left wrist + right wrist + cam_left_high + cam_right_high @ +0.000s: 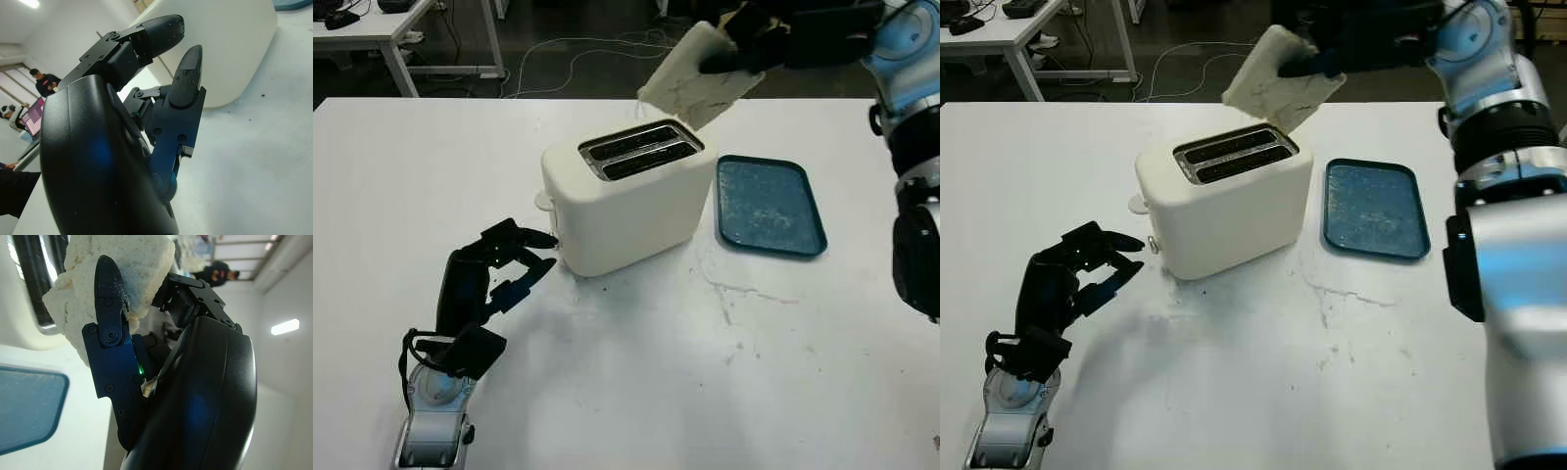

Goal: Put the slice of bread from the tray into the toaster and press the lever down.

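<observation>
Left eye: the bread (695,86) was already off the tray (769,205), which lay bare on the table (705,372) just beside the toaster (625,196); the right hand (754,44) held the slice in the air, tilted, its lower corner above and a little behind the far slot, not yet in either slot. The left hand (494,274) sat low near the toaster's front end, holding nothing. By my reading the pickup was done; lining up, dropping the slice in and pressing the lever were all left. The lever itself was hard to make out, only a small pale nub at the toaster's near end. Right eye: same layout; the right arm's upper parts ran off the picture's edge, and dark fingers covered the slice's far end, so its full outline was hidden. Left wrist: the left hand's fingers (188,78) were partly bent with nothing between them, the toaster's white wall close beyond; the lever was not to be seen past the hand's shell. Right wrist: one finger (110,298) was pressed across the crumbly slice, the grip looking firm; a slot edge and a corner of the tray showed past it, but the gap between slice and slot could not be judged
</observation>
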### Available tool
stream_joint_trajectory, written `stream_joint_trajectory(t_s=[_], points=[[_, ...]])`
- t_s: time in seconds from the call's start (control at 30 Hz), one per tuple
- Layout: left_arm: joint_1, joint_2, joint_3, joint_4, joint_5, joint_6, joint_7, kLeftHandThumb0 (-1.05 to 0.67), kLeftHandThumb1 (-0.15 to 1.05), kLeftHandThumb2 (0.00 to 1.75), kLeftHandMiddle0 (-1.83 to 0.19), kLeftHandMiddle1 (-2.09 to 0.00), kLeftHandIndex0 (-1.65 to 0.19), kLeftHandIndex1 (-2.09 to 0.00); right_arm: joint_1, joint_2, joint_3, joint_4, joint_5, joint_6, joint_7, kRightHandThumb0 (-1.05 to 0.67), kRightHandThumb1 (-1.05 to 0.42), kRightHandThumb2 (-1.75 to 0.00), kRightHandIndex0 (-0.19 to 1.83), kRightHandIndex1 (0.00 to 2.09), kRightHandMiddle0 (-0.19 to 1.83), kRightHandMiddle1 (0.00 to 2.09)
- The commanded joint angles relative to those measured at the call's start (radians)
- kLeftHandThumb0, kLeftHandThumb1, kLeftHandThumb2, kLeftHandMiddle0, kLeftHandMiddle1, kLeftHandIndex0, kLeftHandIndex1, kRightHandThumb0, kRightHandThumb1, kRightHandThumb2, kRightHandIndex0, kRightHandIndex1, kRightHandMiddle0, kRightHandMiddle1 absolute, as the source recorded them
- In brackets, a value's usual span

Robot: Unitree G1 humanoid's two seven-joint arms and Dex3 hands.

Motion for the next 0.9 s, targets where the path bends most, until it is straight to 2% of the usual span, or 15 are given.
stream_joint_trajectory(t_s=[0.0, 0.47, 0.77, 0.87], points=[[0.0, 0.001, -0.004, 0.004, 0.001, -0.026, 0.001, -0.24, 0.92, 0.04, -0.72, -1.26, -0.73, -0.88, -0.011, 0.007, 0.012, -0.021, -0.007, -0.01, -0.016, -0.51, -0.92, -0.28, 1.09, 1.75, 0.91, 1.75], [-0.007, -0.002, -0.005, 0.008, 0.003, -0.03, 0.002, -0.25, 0.92, 0.04, -0.71, -1.26, -0.73, -0.89, 0.022, 0.025, 0.073, -0.042, -0.063, -0.01, -0.092, -0.49, -0.92, -0.26, 1.18, 1.75, 0.96, 1.75], [-0.003, -0.007, -0.008, -0.003, 0.009, -0.014, 0.007, -0.25, 0.92, 0.03, -0.72, -1.27, -0.73, -0.9, 0.039, 0.034, 0.13, -0.035, -0.144, -0.101, -0.243, -0.54, -0.92, -0.3, 1.12, 1.75, 0.9, 1.75], [-0.002, -0.007, -0.008, -0.003, 0.016, -0.015, 0.011, -0.25, 0.92, 0.03, -0.72, -1.27, -0.73, -0.9, 0.042, 0.047, 0.128, -0.02, -0.135, -0.095, -0.243, -0.57, -0.92, -0.31, 1.13, 1.75, 0.9, 1.75]])
